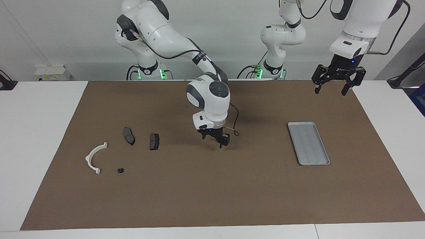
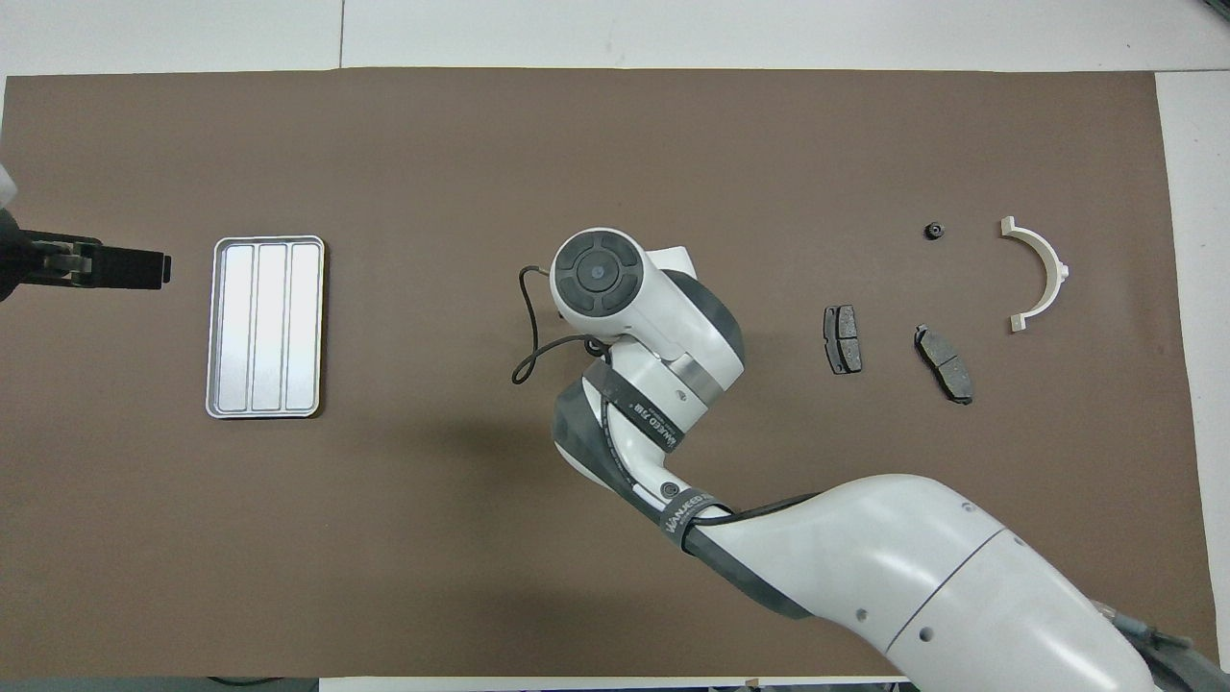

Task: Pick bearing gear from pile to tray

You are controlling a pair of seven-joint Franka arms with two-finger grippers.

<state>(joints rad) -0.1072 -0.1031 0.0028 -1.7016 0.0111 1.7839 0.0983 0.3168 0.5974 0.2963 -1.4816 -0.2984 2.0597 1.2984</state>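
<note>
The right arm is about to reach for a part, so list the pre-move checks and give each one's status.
1. Right gripper open with nothing in it, over a small black round part mid-table: ok.
2. Left gripper open, raised, not over the tray: ok.
3. Tray floor free to take a part: ok.
4. Small black round piece lying apart from the white arc bracket: ok.
5. That piece is the bearing gear: cannot tell.
</note>
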